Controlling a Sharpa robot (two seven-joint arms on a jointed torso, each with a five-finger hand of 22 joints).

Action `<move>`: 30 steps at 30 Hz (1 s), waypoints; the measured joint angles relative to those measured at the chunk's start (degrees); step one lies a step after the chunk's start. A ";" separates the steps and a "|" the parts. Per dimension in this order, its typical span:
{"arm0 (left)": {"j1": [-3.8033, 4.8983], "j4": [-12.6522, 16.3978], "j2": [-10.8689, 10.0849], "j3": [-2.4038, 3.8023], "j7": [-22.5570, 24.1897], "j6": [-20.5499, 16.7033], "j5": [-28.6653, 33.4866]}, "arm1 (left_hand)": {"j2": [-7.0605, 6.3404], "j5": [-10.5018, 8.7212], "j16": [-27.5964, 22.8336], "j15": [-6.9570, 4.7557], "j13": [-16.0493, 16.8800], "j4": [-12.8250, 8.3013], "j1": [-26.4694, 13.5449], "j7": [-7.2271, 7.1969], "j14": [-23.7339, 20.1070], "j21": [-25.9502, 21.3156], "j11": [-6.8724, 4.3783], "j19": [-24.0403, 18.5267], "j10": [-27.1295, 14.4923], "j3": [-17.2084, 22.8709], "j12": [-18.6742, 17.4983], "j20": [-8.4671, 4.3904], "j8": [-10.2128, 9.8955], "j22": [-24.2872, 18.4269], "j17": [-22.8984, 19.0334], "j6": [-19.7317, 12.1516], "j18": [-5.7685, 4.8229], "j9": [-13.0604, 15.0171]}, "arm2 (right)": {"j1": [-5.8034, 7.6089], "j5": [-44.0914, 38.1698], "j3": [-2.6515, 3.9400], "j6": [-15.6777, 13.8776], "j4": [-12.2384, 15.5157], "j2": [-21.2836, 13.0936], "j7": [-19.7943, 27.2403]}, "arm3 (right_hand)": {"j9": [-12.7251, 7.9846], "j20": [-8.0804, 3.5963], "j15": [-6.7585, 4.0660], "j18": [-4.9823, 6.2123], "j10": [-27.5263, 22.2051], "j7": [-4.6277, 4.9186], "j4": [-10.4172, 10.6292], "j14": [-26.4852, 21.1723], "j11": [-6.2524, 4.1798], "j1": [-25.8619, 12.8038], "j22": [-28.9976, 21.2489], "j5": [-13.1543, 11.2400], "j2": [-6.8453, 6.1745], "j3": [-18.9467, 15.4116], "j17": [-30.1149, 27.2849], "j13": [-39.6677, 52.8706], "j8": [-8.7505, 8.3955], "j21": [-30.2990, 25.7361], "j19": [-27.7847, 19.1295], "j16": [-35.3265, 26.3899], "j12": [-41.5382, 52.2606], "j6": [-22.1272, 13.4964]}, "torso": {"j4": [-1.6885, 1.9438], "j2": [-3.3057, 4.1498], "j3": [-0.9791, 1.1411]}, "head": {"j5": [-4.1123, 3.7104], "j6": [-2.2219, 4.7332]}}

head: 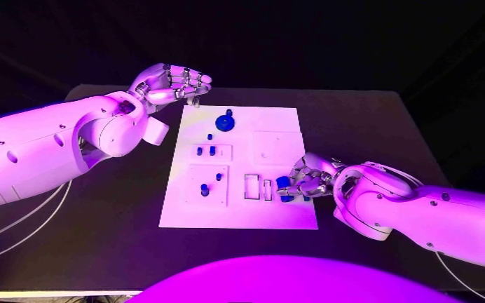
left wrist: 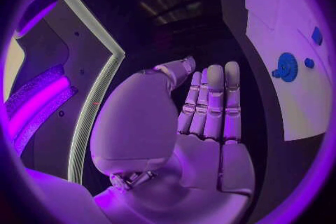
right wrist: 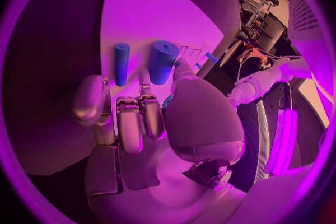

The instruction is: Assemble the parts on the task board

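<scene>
At lower right of the white task board [head: 272,212] the right hand [head: 308,178] has its fingers curled down around a blue cylindrical part [head: 284,185] by the slots, while at upper left, just off the board's far corner, the left hand [head: 174,83] hangs with fingers curled, holding nothing visible.
</scene>
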 measured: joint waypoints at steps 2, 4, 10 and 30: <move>0.00 -0.02 0.01 0.00 -0.02 0.03 0.00 | 0.00 0.00 0.00 0.00 0.00 0.00 0.00 -0.11 0.00 0.00 0.02 0.00 -0.02 0.00 0.00 0.00 0.00 0.00 0.00 -0.11 0.00 0.00 | -0.06 -0.05 0.09 0.26 -0.27 0.25 -0.02 | 0.17 0.00 -0.08 0.00 0.19 -0.10 0.00 -0.09 -0.19 0.33 0.03 0.00 0.43 0.00 0.00 0.00 0.05 0.00 0.00 0.00 0.00 0.28 | 0.02 0.00 0.00 | -0.01 0.00; 0.00 -0.04 0.01 0.00 -0.03 0.07 0.01 | 0.00 0.00 0.00 0.00 0.00 0.00 0.00 -0.20 0.00 0.00 0.20 0.00 -0.20 0.00 0.00 0.00 0.00 0.00 0.00 -0.20 0.00 0.00 | -0.07 -0.08 0.15 0.50 -0.47 0.35 -0.04 | 0.18 -0.23 -0.27 0.00 0.17 -0.46 0.00 0.10 -0.21 1.49 0.13 0.00 1.03 0.00 0.00 0.00 0.48 0.00 0.23 0.00 0.00 0.65 | 0.03 -0.01 -0.01 | 0.16 0.00; 0.00 -0.06 0.05 -0.01 -0.06 0.17 0.02 | 0.00 0.00 0.00 0.00 0.00 0.00 0.00 -0.20 0.00 0.00 0.20 0.00 -0.20 0.00 0.00 0.00 0.00 0.00 0.00 -0.20 0.00 0.00 | -0.07 -0.12 0.27 1.28 -0.65 0.66 -0.06 | 0.30 -0.30 -0.60 0.00 0.19 -0.76 -0.34 0.02 -0.61 4.83 0.42 1.05 1.08 0.34 -0.01 -0.01 1.34 0.00 0.30 0.21 0.23 1.35 | 0.00 -0.07 0.01 | 0.24 0.00; 0.00 -0.49 0.24 -0.05 -0.07 0.32 0.03 | 0.00 0.00 0.00 0.22 0.00 0.00 0.00 -0.20 -0.21 0.01 -0.01 0.00 -0.41 0.00 0.00 0.00 0.20 0.01 0.01 -0.20 0.00 0.01 | 2.41 10.07 0.30 -5.11 3.42 -0.14 1.60 | -0.08 -1.44 -2.02 0.00 0.10 -0.67 -0.26 0.02 -2.34 7.90 1.74 4.26 3.42 2.96 -0.02 -0.02 2.47 1.10 1.00 0.21 1.11 2.50 | -0.02 -0.07 -0.05 | 0.03 0.00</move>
